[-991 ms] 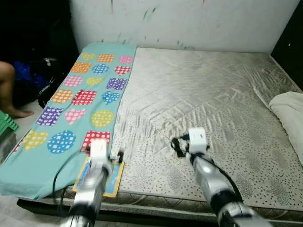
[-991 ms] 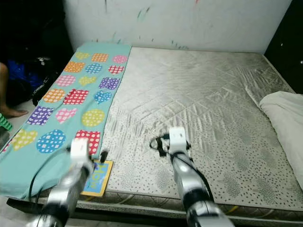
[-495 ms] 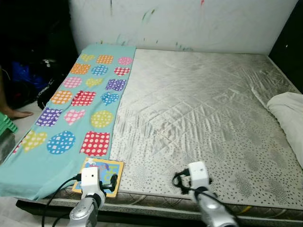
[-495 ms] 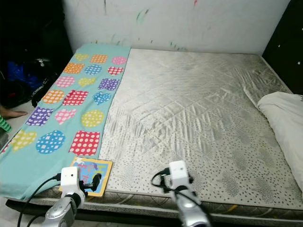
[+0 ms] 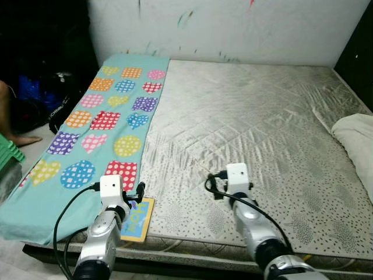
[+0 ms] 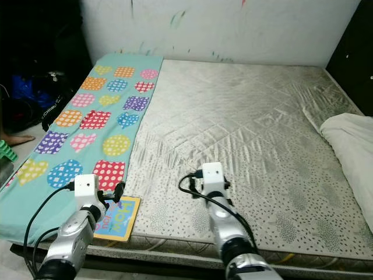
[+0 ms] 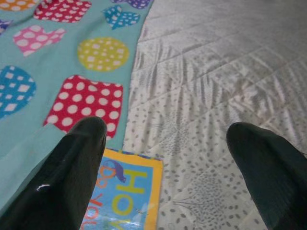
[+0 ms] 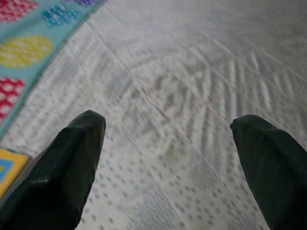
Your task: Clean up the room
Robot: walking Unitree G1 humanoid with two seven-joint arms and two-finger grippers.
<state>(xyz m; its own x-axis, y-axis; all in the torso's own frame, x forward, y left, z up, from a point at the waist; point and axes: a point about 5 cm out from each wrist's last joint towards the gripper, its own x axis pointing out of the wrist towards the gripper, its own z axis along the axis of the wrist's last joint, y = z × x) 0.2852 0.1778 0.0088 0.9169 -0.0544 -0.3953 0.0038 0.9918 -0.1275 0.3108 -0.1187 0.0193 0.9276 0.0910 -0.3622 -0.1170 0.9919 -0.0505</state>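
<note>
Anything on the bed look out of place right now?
Yes: a colourful book lies at the mattress's near edge, beside the patterned teal sheet, just ahead of the open left hand. A crumpled white blanket sits bunched at the far right.

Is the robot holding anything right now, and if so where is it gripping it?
Nothing is held. Left pincer hangs open over the book; right pincer hangs open above the mattress.
</note>
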